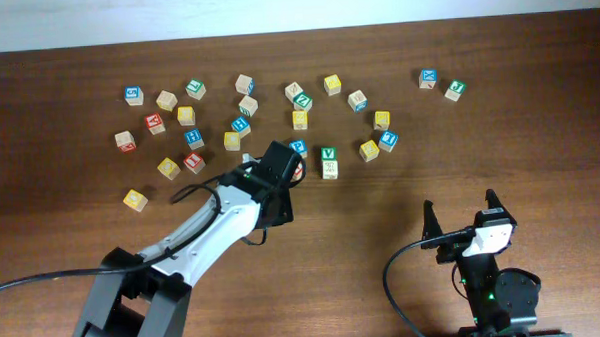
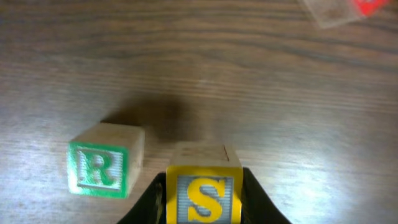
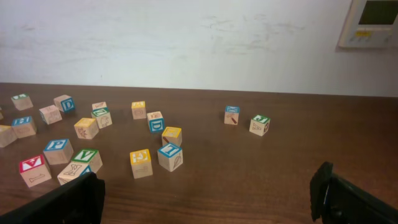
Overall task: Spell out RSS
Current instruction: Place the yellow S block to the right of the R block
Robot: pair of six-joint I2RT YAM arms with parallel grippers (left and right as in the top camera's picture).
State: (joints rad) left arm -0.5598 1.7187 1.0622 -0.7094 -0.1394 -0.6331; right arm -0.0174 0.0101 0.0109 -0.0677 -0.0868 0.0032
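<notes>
Left wrist shows our left gripper clamped on 1 yellow S cube, just right of the R cube; we should set it down squarely, faces aligned, beside R.

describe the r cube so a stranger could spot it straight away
On the wooden table, find the left gripper, shut on a yellow S cube. In the left wrist view, the R cube sits just left of it, not touching. Unlike its yellow neighbour, its face is white with a green border and green letter.
</notes>
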